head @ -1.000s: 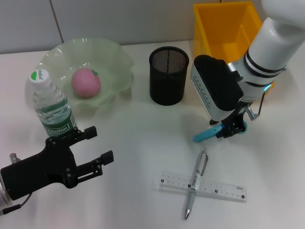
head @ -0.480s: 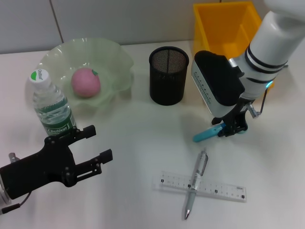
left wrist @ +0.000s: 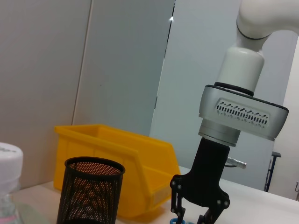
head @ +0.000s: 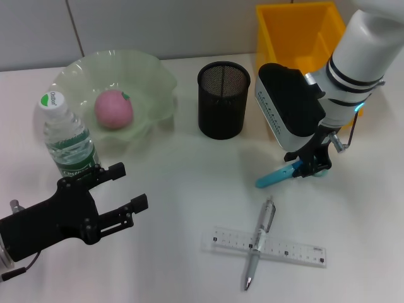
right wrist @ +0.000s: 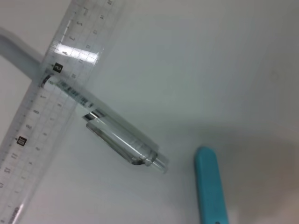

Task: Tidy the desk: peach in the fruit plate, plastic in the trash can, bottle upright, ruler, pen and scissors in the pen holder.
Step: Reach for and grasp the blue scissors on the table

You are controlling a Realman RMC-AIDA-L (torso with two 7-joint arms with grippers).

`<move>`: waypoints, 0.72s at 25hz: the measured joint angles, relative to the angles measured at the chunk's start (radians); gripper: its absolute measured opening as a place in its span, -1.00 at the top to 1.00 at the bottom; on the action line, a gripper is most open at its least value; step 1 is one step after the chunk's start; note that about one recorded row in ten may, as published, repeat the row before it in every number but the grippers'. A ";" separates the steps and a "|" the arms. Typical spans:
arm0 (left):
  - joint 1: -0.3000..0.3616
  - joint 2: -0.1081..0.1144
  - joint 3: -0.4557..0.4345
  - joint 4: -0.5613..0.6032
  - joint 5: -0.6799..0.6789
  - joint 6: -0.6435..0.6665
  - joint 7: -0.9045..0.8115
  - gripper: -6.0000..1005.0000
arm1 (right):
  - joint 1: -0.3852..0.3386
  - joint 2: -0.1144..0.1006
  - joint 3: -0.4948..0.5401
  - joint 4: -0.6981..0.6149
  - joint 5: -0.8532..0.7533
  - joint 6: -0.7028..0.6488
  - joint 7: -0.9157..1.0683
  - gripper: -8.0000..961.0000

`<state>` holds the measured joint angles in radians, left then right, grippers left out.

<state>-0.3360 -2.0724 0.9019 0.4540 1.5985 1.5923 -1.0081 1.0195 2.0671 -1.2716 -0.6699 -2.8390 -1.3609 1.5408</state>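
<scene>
Blue scissors [head: 276, 177] handle end between right gripper [head: 311, 166] jaws, sheath jutting left

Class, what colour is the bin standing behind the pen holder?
Yellow-orange; the bin shows best in the head view, behind the black mesh pen holder.

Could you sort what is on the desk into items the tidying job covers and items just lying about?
Job items: peach, fruit plate, bottle, pen holder, scissors, pen, ruler, yellow bin.
Lying about: nothing visible.
</scene>
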 joint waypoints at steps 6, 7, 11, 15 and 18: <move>-0.004 0.000 0.000 0.000 -0.002 -0.003 0.004 -0.56 | 0.001 0.005 -0.007 0.015 -0.002 0.007 -0.005 0.30; -0.004 0.000 0.000 0.000 -0.002 -0.003 0.004 -0.56 | 0.001 0.005 -0.007 0.015 -0.002 0.007 -0.005 0.30; -0.004 0.000 -0.001 0.000 -0.002 -0.003 0.003 -0.56 | 0.001 0.006 -0.010 0.021 -0.002 0.012 -0.007 0.30; -0.005 0.000 -0.002 0.000 -0.006 -0.003 0.002 -0.56 | 0.001 0.007 -0.011 0.021 -0.002 0.023 -0.008 0.30; -0.004 0.000 -0.002 0.000 -0.012 -0.002 0.002 -0.56 | 0.002 0.007 -0.011 0.022 -0.002 0.027 -0.008 0.29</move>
<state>-0.3404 -2.0724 0.9004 0.4540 1.5862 1.5906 -1.0057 1.0213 2.0739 -1.2828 -0.6480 -2.8410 -1.3344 1.5323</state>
